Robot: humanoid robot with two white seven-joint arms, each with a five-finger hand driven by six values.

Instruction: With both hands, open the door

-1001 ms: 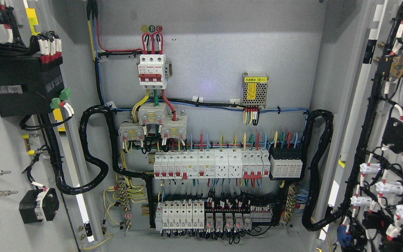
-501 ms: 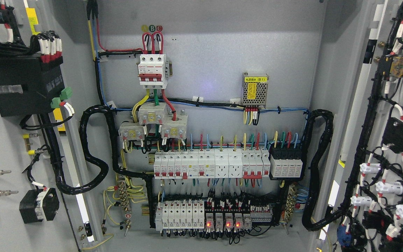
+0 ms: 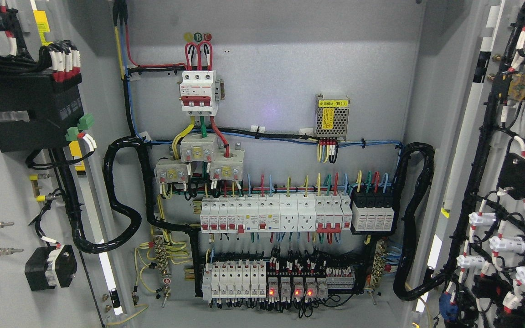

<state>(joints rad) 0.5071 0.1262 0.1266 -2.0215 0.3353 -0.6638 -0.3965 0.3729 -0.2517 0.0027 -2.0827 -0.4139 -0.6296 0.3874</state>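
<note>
Grey metal is filling the view: the back panel [image 3: 280, 64] of an electrical cabinet, with both doors already swung wide. Taking the three-pole breaker [image 3: 198, 91] as the landmark, the left door [image 3: 2, 191] is standing well to its left and the right door [image 3: 508, 173] well to its right, each showing its wired inner face. Neither hand is showing, so I cannot tell how their fingers are set. The opening seems finished; doing it well now means drawing both arms clear without snagging the black cable loops [image 3: 121, 200] below and left of the breaker. Compared with a second ago, more of the red lamps [image 3: 290, 291] along the bottom row, far below the breaker, are glowing; everything else is sitting unchanged.
</note>
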